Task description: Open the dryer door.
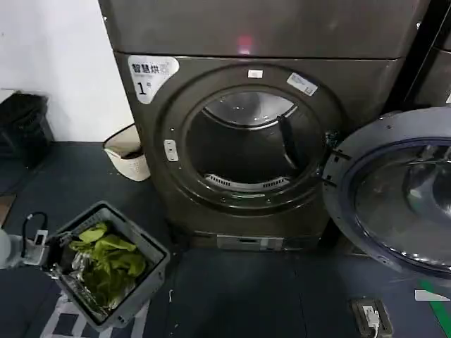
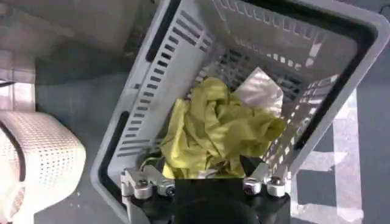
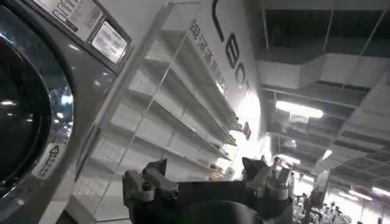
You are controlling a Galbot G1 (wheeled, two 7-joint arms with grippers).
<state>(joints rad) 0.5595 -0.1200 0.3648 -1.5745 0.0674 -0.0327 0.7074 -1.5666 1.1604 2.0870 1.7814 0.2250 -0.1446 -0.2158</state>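
Left edge, head view: the left arm (image 1: pixel 8 248) rests low beside a grey basket (image 1: pixel 151 248) of green cloth (image 1: pixel 111 262) on the dark floor. In the left wrist view the left gripper (image 2: pixel 207 180) hangs over the basket (image 2: pixel 143 91) with its fingers spread wide and nothing between them; the yellow-green cloth (image 2: pixel 213 131) lies just below, and a white perforated bin (image 2: pixel 46 155) stands beside the basket.

Centre, head view: dryer "1" (image 1: pixel 141 105) shows its round opening uncovered, the empty drum (image 1: pixel 246 144) visible inside. A pale bin (image 1: pixel 128 156) sits against the wall at the machine's left foot.

Right, head view: the door (image 1: pixel 394 190) is swung fully out on its hinge, grey inner face and tinted glass turned toward the camera, well clear of the opening. By this layout the task looks complete.

Right wrist view: the right gripper (image 3: pixel 207 176) points upward toward shelving (image 3: pixel 164 115) and ceiling lights, fingers set wide apart and empty; a neighbouring machine's front (image 3: pixel 36 115) fills the near side.

Risks, as judgement: the door hangs free, so a careless withdrawal of the right arm could brush it and swing it back toward the opening. A left-arm sweep could catch the basket rim and tip it, or snag the cloth on the open fingers.
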